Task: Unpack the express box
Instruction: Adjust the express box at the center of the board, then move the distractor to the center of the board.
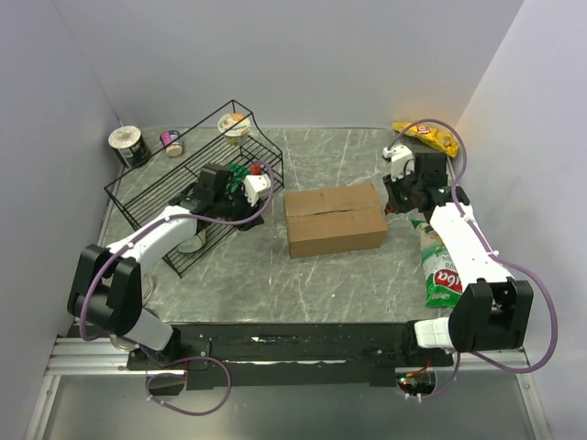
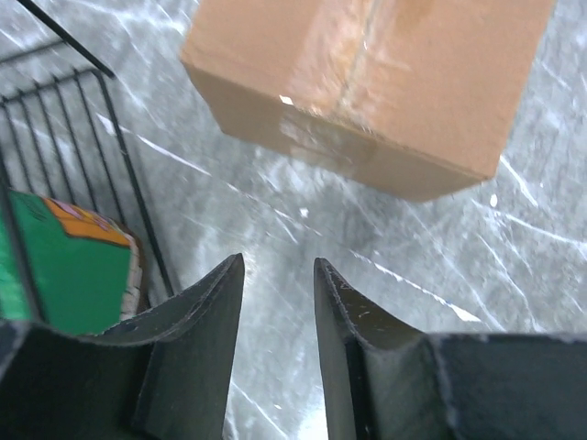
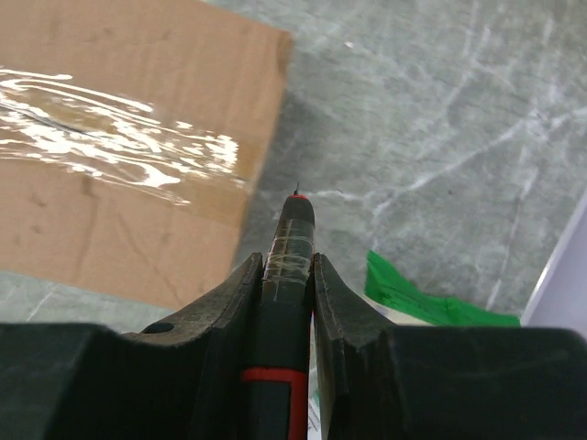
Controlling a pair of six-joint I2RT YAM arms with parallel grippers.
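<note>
Overhead, you see the express box [image 1: 335, 220] at mid-table on the grey marble tabletop [image 1: 275, 275]. Its flaps are shut and the centre seam runs side to side. The left gripper [image 1: 261, 192] hovers off the box's left end, beside the black wire rack [image 1: 151, 197]. The right gripper [image 1: 394, 200] sits just off the box's right end. A green snack packet [image 1: 443, 275] lies beneath the right forearm.

Left wrist view: your fingers [image 2: 229, 284] stand slightly apart with nothing between them, over bare tabletop. The box lies ahead, apart from them, and clear tape [image 2: 353, 82] crosses its seam and runs down the end face. The rack's wires and a green-and-orange packet [image 2: 64, 266] fill the left edge.

Right wrist view: your jaws are clamped on a dark pen-shaped tool [image 3: 292, 225] with a red band. Its fine tip points at the box's corner, near the taped seam. Contact cannot be confirmed.

Hazards, as judged:
- **Sliding box:** nothing pins it, so a dragging tip may push it towards the rack.
- **Off-line cut:** a tip off the seam would score cardboard rather than tape.
- **Deep cut:** too much depth could mark whatever is inside.
- **Twisting tool:** the round body may turn in your grip under side load.
</note>
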